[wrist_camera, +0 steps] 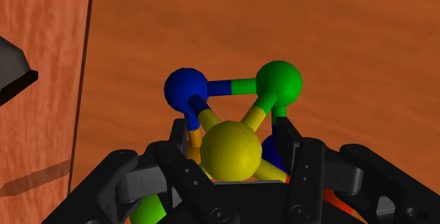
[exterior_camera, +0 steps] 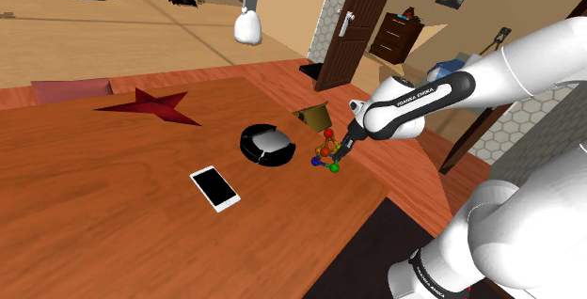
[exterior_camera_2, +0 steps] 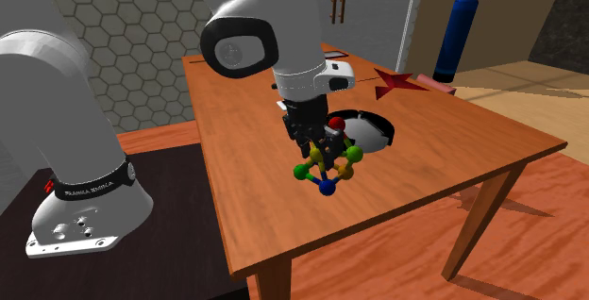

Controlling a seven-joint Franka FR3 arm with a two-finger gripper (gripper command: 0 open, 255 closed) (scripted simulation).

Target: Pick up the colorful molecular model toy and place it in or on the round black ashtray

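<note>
Shoulder view: the tool (exterior_camera: pixel 338 150) is clamped on the molecular model toy (exterior_camera: pixel 326 153), near the bench's right-hand edge. The round black ashtray (exterior_camera: pixel 266 144) sits just beside the toy, at its 9 o'clock. A white phone (exterior_camera: pixel 215 187) lies at the ashtray's 7 o'clock.

Second exterior view: the toy hangs under the tool, its blue and green balls lowest. The ashtray is at its 1 o'clock. Whether the toy is clear of the bench I cannot tell.

Wrist view: both black fingers (wrist_camera: pixel 187 160) press in on the toy around its yellow ball (wrist_camera: pixel 231 151).

The hold looks to be on a round ball and thin rods, so the toy could swivel or slip out during the carry. A low pass could snag the hanging balls on the ashtray's rim and shove it. Released off-centre, the toy could roll off.
</note>
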